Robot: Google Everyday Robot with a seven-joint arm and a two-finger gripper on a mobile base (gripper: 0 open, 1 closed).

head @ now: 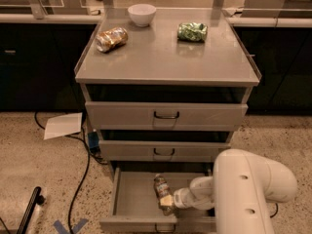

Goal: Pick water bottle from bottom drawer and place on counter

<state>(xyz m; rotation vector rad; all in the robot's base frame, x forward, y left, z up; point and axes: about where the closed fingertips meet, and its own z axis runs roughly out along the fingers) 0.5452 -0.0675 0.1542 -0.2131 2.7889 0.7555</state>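
Reaching into the open bottom drawer [127, 199], the pincer [169, 204] meets the lower end of the water bottle [161, 188] lying inside; whether it is clamped, I cannot tell. Grasping seems the step in hand. Next comes a secure lift to the table [161, 57].

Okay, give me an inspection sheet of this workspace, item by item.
Surface: grey metal counter holds clutter only; no bottle on it.
Job's things: small clear water bottle lies in the open grey bottom drawer.
Clutter: crushed brown can, crushed green can, white bowl on the counter.
Grippers: gripper in the drawer at the bottle's near end.
Cables: black cable on the floor, lower left.
Surroundings: white paper sheet on the floor; dark cabinets behind.
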